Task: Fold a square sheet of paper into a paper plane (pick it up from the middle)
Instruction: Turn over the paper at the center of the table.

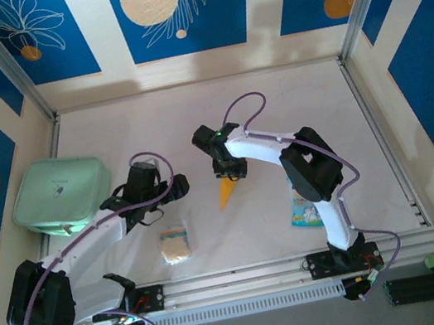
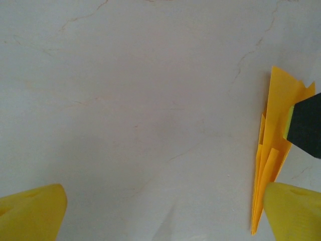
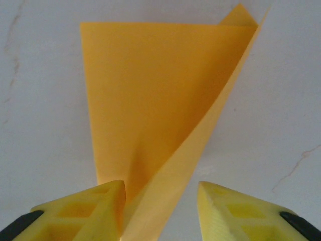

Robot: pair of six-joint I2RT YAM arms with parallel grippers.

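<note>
From above, the orange paper plane [image 1: 226, 193] lies near the middle of the white table [image 1: 301, 114], its tip pointing at the arm bases, with the right gripper [image 1: 230, 173] over its wide end and the left gripper [image 1: 173, 189] just to its left. The left wrist camera shows the left gripper [image 2: 164, 188] spread wide over bare table, the paper plane [image 2: 275, 150] at the right edge. At the right wrist, the right gripper [image 3: 159, 187] stands parted, with the narrow end of the paper plane [image 3: 155, 100] running between its yellow fingers [image 3: 85, 211], one flap lifted, not pinched.
</note>
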